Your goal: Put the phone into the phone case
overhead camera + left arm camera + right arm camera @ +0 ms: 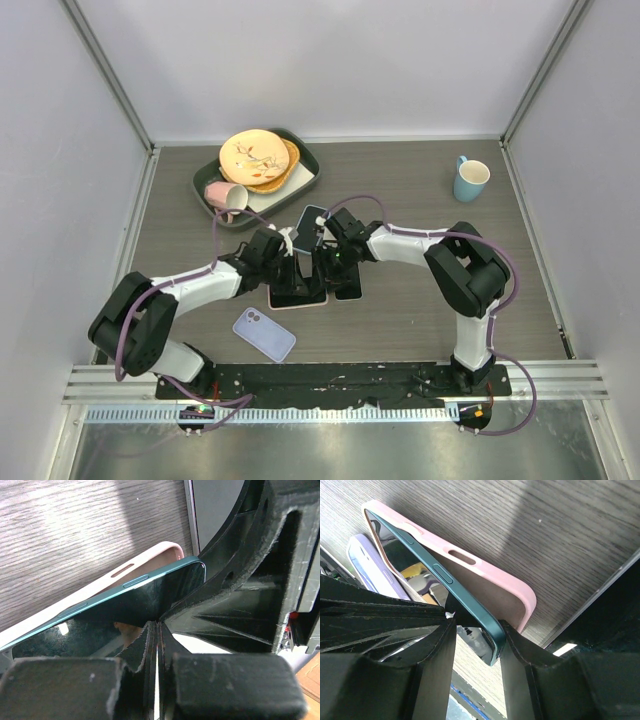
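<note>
Seating step: left fingers (235, 685), closed together, are hovering over the phone (422, 554). Right fingers (395, 630) are standing apart, straddling its raised corner, which probably needs pressing into the phone case (490, 575).

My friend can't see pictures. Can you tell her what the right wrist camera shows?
A dark teal flat phone sits tilted in a soft pink phone case, its far end in the case and its near end raised between the fingers of the right pincer. A lilac phone-shaped thing lies beyond on the grey wood-grain table.
</note>
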